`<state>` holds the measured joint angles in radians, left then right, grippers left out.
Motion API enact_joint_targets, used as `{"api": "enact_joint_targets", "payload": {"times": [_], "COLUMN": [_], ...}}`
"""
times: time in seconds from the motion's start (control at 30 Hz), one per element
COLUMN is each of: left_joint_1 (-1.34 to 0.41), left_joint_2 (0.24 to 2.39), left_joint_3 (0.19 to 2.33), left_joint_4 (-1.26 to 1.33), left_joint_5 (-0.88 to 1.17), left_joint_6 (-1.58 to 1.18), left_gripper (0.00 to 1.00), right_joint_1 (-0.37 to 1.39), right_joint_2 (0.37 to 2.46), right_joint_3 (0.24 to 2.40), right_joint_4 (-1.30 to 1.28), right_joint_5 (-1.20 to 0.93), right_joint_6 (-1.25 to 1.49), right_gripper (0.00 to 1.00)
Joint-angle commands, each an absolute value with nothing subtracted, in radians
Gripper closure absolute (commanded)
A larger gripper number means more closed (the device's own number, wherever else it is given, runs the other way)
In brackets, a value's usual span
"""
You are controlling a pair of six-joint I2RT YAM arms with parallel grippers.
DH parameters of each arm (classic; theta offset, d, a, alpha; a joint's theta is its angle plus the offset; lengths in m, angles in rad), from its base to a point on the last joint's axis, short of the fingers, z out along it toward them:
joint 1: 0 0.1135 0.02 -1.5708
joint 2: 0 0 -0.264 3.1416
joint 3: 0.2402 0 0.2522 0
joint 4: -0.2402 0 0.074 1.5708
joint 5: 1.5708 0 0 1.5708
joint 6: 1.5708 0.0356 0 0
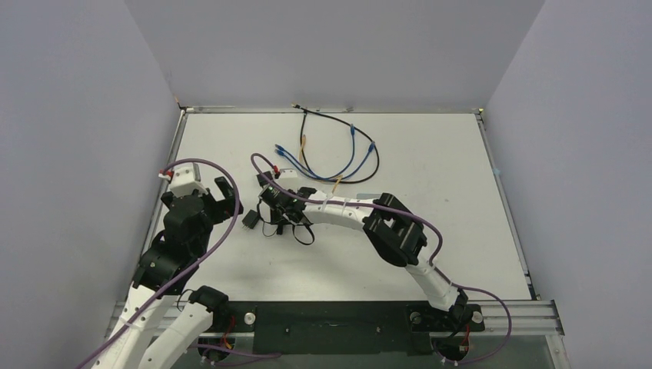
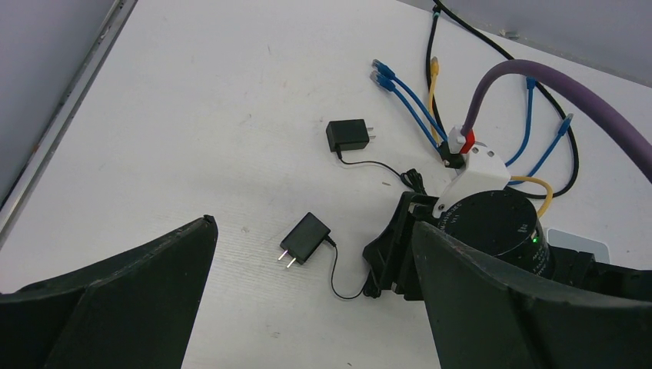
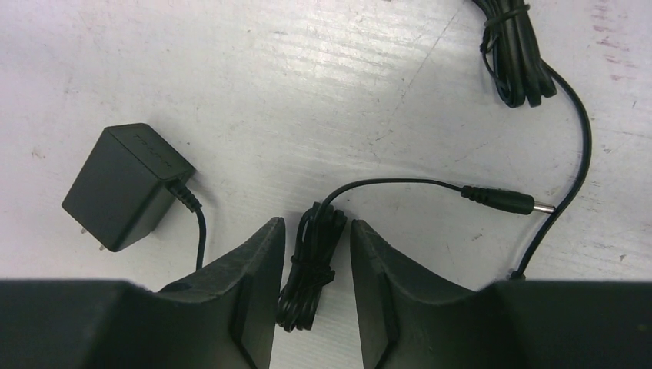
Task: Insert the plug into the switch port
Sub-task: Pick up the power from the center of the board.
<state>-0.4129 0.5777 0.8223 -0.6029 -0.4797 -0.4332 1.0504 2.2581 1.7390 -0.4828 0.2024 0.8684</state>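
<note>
Right claw (image 3: 317, 227) is half-shut, fingers either side of the cable bundle (image 3: 311, 265). Can't tell if the pads bite. The plug (image 3: 503, 203) isn't in it. It lies flat on the table (image 3: 231, 69), off to the right in my wrist view, on the lead running out of that bundle. Its long axis runs side to side in that view, tip pointing right. My arm is far nearer than the left. My read: shift over and turn the wrist to pinch across the barrel. Switch (image 2: 580, 244) sits beside my arm, mostly hidden, port unseen. Left claw (image 2: 311, 227) is wide open, empty.
</note>
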Motion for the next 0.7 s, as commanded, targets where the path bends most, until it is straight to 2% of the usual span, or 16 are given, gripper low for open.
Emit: {"api": "enact_joint_targets", "payload": {"times": [0.0,0.1,0.17,0.23,0.3,0.5,0.67], "left_joint_1": [-0.43,-0.435,-0.436,-0.436,-0.436,-0.436,-0.436], "left_joint_2": [0.566,0.56,0.552,0.547,0.545,0.552,0.55], "left_joint_3": [0.85,0.85,0.849,0.852,0.855,0.854,0.856], "left_joint_4": [-0.593,-0.594,-0.597,-0.602,-0.607,-0.601,-0.596], "left_joint_5": [-0.507,-0.51,-0.516,-0.527,-0.537,-0.509,-0.501], "left_joint_6": [-0.427,-0.427,-0.428,-0.43,-0.433,-0.427,-0.425], "left_gripper": [0.01,0.01,0.01,0.01,0.01,0.01,0.01], "right_joint_1": [1.069,1.074,1.076,1.077,1.078,1.077,1.076], "right_joint_2": [2.315,2.319,2.317,2.312,2.306,2.244,2.11], "right_joint_3": [1.751,1.748,1.745,1.739,1.74,1.732,1.681], "right_joint_4": [-0.541,-0.547,-0.551,-0.552,-0.552,-0.511,-0.455], "right_joint_5": [0.236,0.242,0.24,0.237,0.237,0.238,0.257], "right_joint_6": [0.874,0.872,0.872,0.871,0.871,0.836,0.758], "right_gripper": [0.68,0.73,0.81,0.93,1.0,1.0,1.0]}}
